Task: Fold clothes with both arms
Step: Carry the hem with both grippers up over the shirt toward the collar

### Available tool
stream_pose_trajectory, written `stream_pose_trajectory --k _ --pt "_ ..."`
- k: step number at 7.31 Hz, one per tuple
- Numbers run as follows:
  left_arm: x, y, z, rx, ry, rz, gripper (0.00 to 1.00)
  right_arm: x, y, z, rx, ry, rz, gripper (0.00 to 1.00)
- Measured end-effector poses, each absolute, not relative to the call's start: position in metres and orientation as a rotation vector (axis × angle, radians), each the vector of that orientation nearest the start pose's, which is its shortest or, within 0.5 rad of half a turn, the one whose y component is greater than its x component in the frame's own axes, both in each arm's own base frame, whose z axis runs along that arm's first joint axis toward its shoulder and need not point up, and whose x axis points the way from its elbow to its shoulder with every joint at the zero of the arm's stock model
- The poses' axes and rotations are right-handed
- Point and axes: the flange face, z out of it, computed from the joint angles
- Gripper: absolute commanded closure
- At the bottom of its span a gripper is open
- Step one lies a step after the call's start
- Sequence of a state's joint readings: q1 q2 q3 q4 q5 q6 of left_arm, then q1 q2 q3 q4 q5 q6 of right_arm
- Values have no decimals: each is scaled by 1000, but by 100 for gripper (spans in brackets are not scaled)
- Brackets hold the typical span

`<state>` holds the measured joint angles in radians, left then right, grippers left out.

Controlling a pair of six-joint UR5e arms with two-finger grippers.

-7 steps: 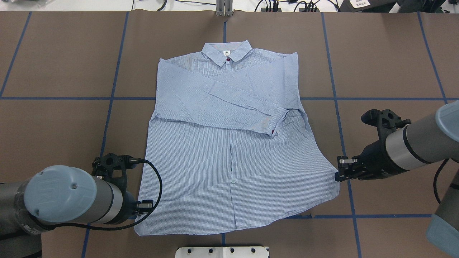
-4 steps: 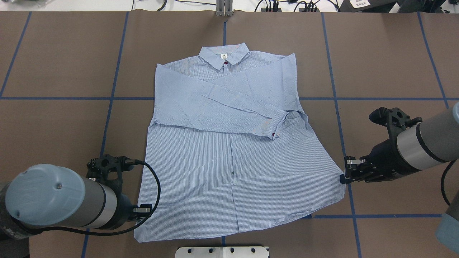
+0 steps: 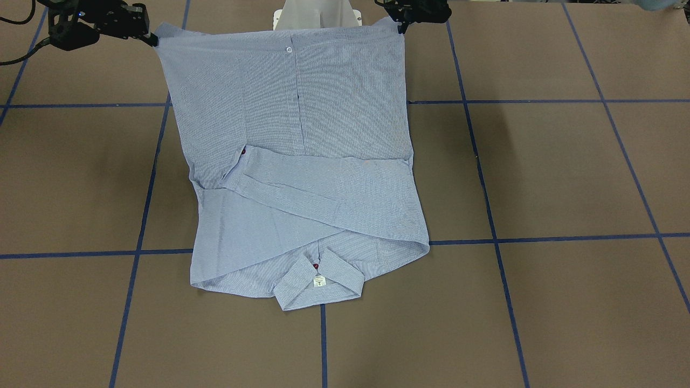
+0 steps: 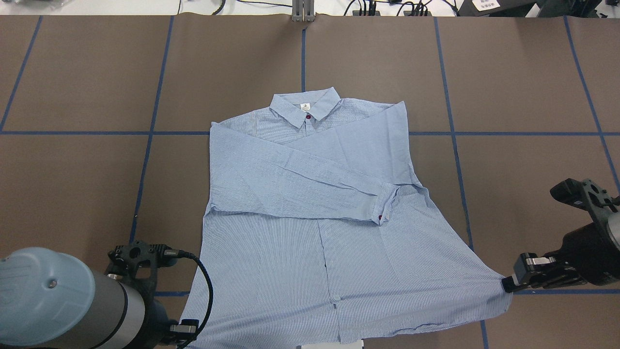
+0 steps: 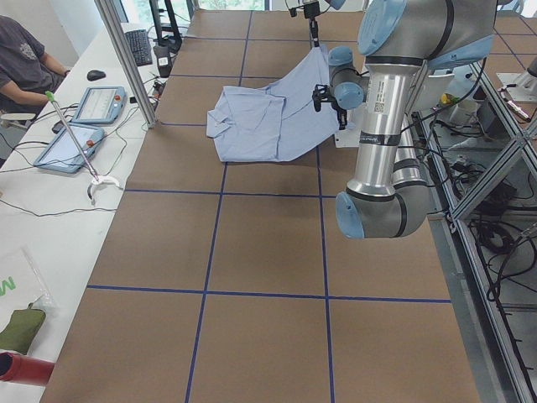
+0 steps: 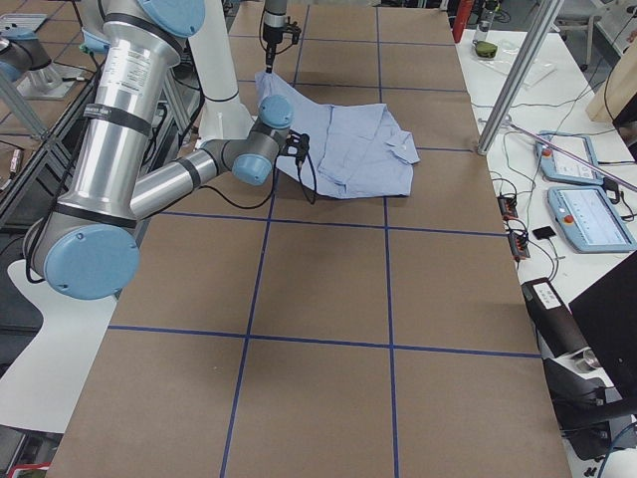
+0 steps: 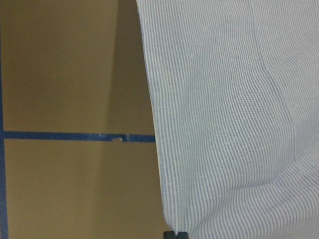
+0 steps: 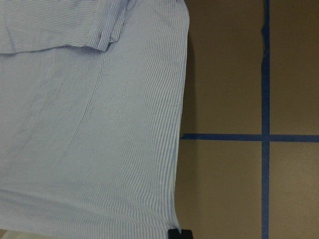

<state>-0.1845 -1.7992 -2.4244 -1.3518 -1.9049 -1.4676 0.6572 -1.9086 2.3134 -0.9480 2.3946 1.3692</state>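
Observation:
The clothes, one light blue striped shirt (image 4: 310, 194), lie front up on the brown table with the collar (image 4: 305, 106) at the far side and both sleeves crossed over the chest. My left gripper (image 4: 186, 334) is shut on the hem's left corner at the near edge. My right gripper (image 4: 508, 284) is shut on the hem's right corner. In the front-facing view the hem hangs stretched between the right gripper (image 3: 153, 39) and the left gripper (image 3: 401, 26), raised off the table. Each wrist view shows cloth (image 7: 234, 124) running down to pinched black fingertips (image 8: 178, 233).
The white pedestal base (image 3: 315, 13) stands just behind the lifted hem. Blue tape lines (image 4: 453, 97) grid the brown table cover. A side bench holds tablets (image 5: 96, 105), and a person (image 5: 25, 59) sits beside it. Cables lie along the table's far edge.
Both grippers have pulled back toward the robot's base, dragging the whole shirt nearer. The hem now stretches wider and reaches over the white base. Both stay shut.

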Motion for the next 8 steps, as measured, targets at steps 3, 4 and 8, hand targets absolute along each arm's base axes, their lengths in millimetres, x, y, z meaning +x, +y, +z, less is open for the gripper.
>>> stream_pose_trajectory --k 3,4,8 --pt "398 -172 212 -201 887 80 100 -238 -259 369 -271 -1195 -34 100" --pt "402 -173 209 -201 891 81 100 -245 -268 369 -264 -1202 -32 100" --pt "401 -194 203 -169 904 44 100 -259 -309 366 -217 -1228 7 100"
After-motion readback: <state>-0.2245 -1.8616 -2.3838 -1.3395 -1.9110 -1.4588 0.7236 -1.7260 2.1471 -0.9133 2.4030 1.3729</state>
